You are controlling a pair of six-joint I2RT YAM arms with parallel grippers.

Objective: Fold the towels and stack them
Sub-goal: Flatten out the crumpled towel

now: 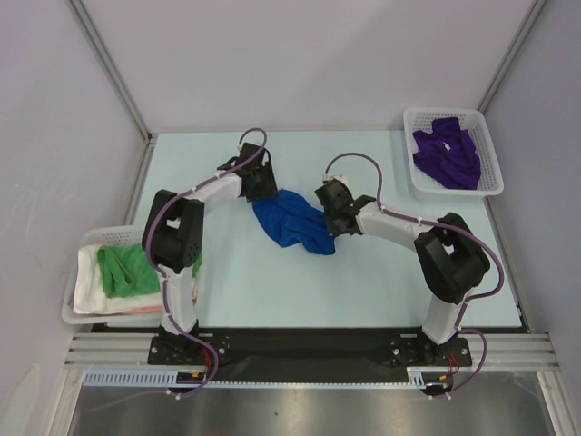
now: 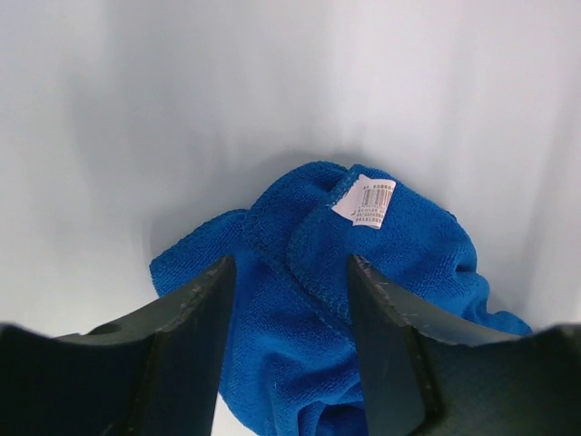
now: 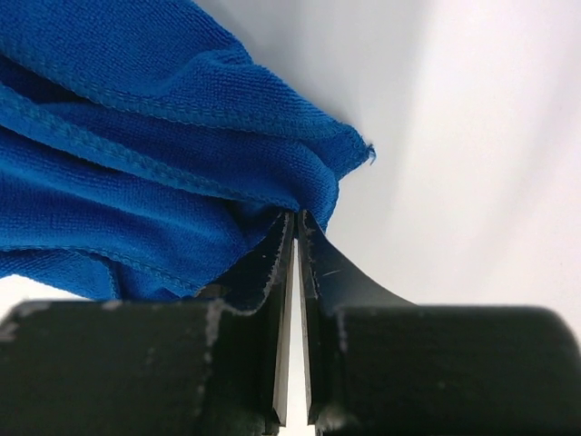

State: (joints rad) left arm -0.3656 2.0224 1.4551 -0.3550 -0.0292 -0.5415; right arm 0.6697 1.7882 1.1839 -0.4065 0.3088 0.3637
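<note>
A crumpled blue towel [image 1: 292, 223] lies mid-table between both arms. My left gripper [image 1: 261, 191] is at its upper left end. In the left wrist view the gripper [image 2: 289, 272] is open, its fingers [image 2: 195, 313] straddling the blue towel [image 2: 363, 272], which shows a white label [image 2: 365, 201]. My right gripper [image 1: 332, 221] is at the towel's right edge. In the right wrist view the gripper [image 3: 297, 218] is shut on a corner of the blue towel [image 3: 163, 173].
A white basket [image 1: 451, 152] at the far right holds purple towels [image 1: 446, 153]. A white basket [image 1: 77, 304] at the left edge holds a green towel [image 1: 125, 270] over a white one [image 1: 91, 284].
</note>
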